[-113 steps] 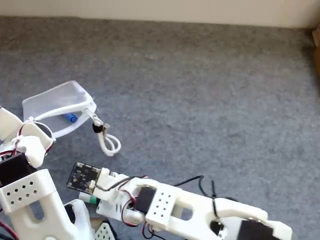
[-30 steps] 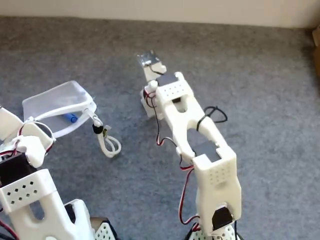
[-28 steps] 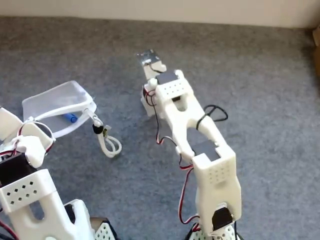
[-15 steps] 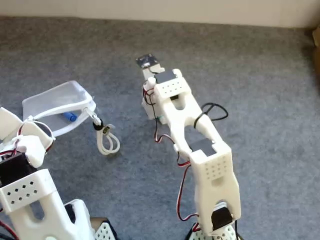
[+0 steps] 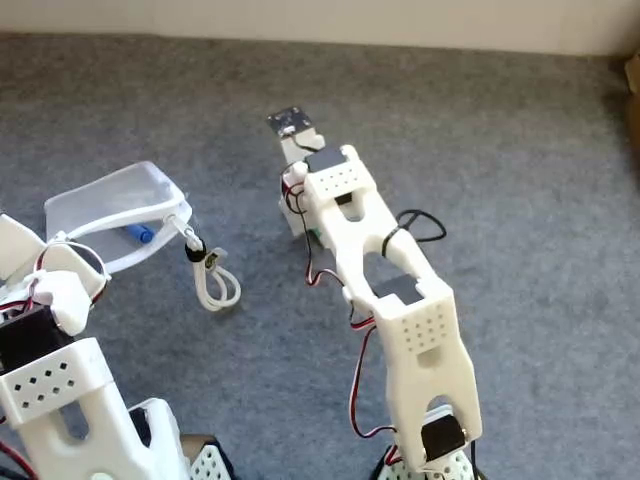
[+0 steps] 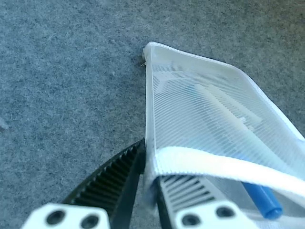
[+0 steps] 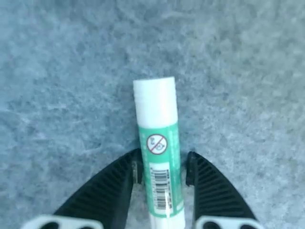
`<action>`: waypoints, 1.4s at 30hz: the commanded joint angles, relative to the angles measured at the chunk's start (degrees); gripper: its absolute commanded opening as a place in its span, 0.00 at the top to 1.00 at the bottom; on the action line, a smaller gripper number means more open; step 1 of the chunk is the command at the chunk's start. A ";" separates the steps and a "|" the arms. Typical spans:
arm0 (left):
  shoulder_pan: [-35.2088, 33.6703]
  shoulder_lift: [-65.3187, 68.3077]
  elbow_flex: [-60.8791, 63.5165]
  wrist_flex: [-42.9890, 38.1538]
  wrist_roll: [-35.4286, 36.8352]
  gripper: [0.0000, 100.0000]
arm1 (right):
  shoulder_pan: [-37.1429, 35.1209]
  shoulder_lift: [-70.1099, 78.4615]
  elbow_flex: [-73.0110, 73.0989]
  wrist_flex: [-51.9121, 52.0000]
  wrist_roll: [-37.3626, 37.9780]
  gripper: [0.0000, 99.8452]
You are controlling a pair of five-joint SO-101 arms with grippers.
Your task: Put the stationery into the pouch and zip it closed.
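My left pincer (image 6: 148,164) pinches the pouch (image 6: 205,124) rim so its mouth gapes. My right pincer (image 7: 161,167) is about to clasp the glue stick (image 7: 158,138), well apart from the pouch, for carrying across.

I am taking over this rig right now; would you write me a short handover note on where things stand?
Left pincer: shut on the rim of the mesh pouch, whose mouth is open.
Right pincer: part open around the glue stick, not yet gripping it, over the grey surface, off to the side of the pouch and apart from it.
Done: a blue pen lies inside the pouch.
Left: grip the glue stick, bring it to the pouch mouth and drop it in. Then pull the cord loop on the zip to close it; the zip is not yet closed.
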 commanded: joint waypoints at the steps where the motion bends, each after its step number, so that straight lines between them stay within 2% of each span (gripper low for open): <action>1: -0.84 -0.40 -0.48 -1.58 0.35 0.99 | -1.89 -0.13 -2.68 -1.71 0.97 0.90; 4: -0.84 -0.40 -0.22 -1.58 0.35 0.99 | -1.98 -0.31 -2.68 -1.71 1.05 1.00; 12: -0.57 -0.48 -0.04 -1.58 0.35 0.99 | -3.47 -6.73 -2.24 5.32 0.70 0.99; 16: -0.57 -0.48 -0.04 -1.58 0.35 0.99 | -4.44 -11.56 -1.71 5.67 0.53 0.99; 20: -0.57 -0.48 -0.04 -1.58 0.35 0.99 | -4.44 -15.52 1.54 5.41 -5.27 1.00; 29: -0.57 -0.48 -0.04 -1.58 0.35 0.99 | -6.46 -27.12 12.79 -0.66 -8.18 1.00; 42: -0.57 -0.48 0.04 -1.58 0.35 0.99 | -17.36 -51.82 35.21 -9.98 -8.26 1.00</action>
